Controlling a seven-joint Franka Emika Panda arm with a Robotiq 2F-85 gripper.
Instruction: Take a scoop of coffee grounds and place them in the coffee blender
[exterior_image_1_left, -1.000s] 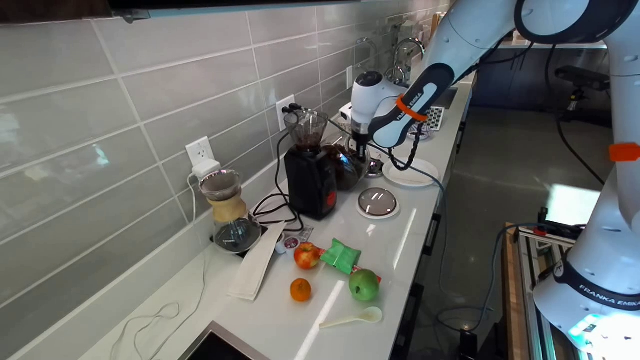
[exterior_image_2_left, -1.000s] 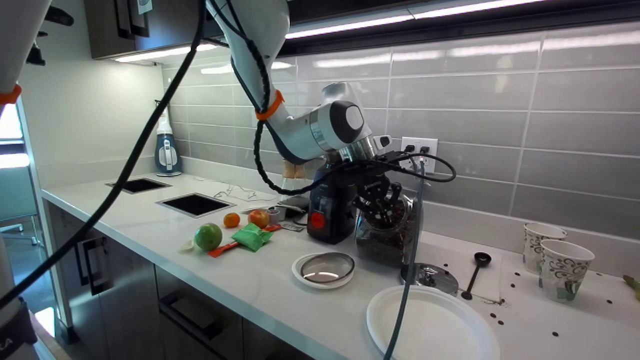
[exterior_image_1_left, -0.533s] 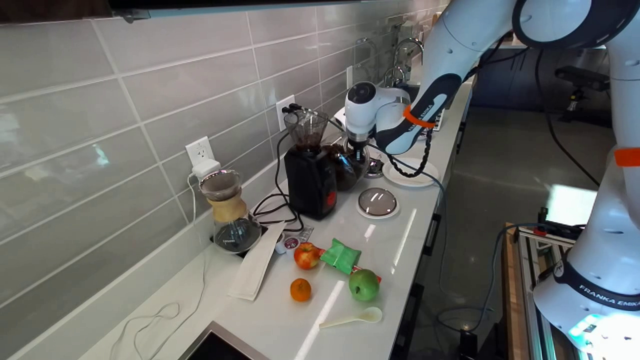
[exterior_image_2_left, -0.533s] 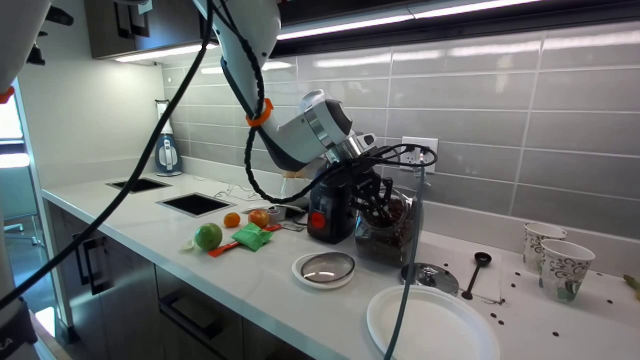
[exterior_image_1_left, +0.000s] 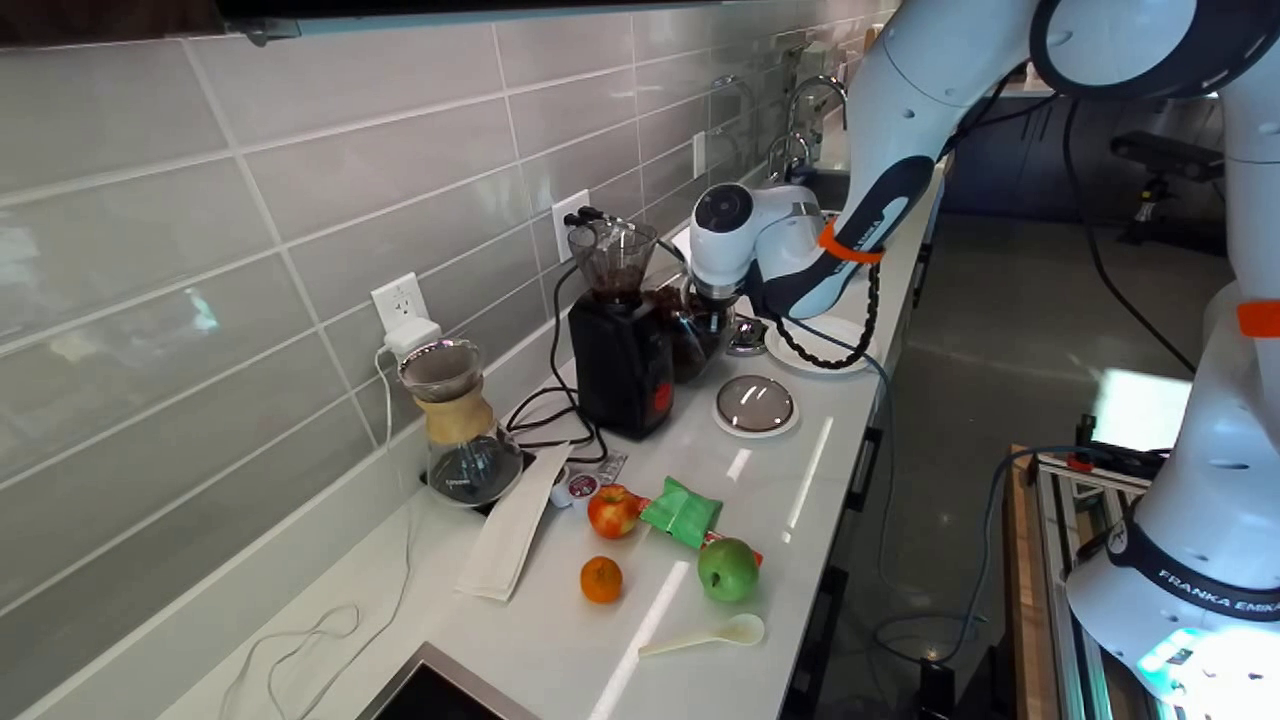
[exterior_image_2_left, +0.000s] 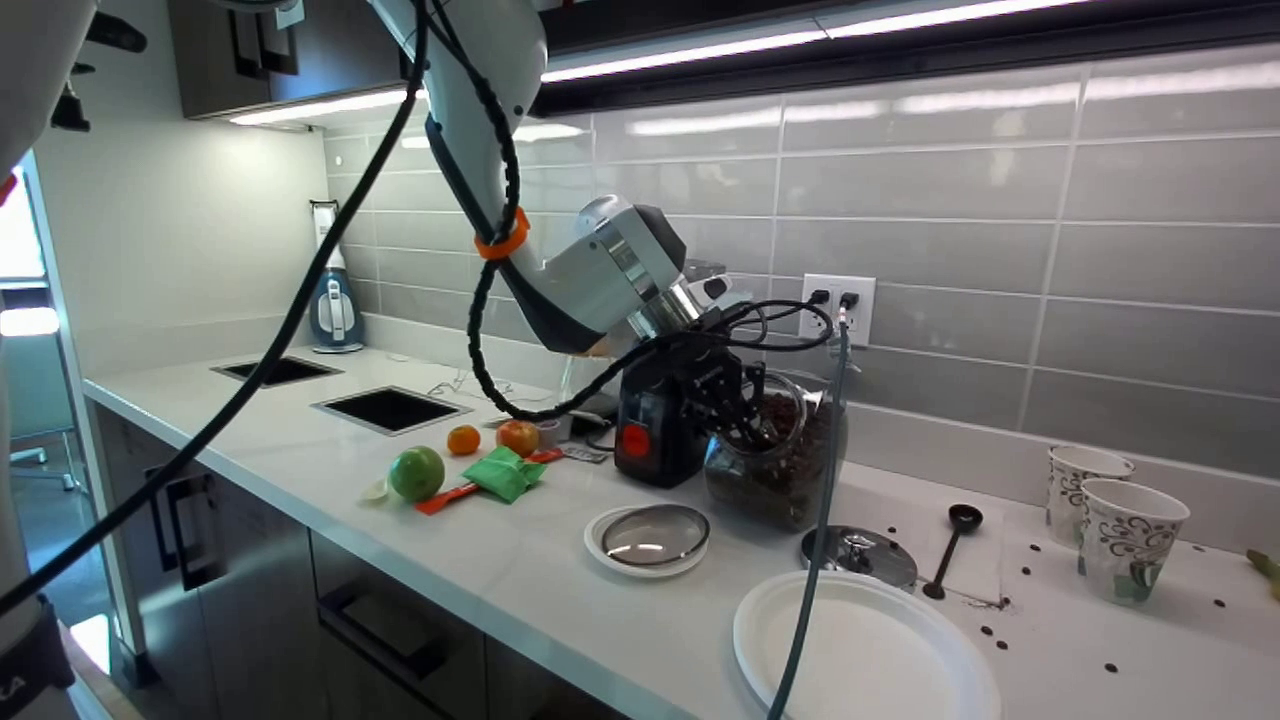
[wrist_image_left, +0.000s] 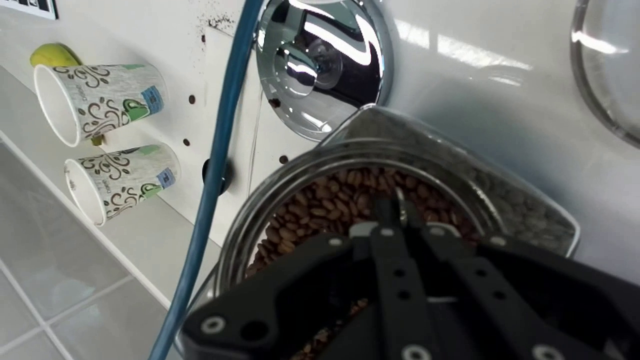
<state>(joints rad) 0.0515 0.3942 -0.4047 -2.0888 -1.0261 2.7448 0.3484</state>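
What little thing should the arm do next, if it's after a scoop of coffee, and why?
Perhaps keep the gripper at the mouth of the jar and go on tilting it, to scoop up beans. The gripper is at the beans, but the black scoop lies outside the jar, near the shiny lid. Whether the gripper holds anything is unclear.

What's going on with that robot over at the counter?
A robot arm has its hand at the open mouth of a glass jar, over the coffee beans inside. Whether it is closed on anything, I can't make out. The black scoop lies on the counter near two paper cups, not in the hand, and the black coffee blender stands beside the jar.
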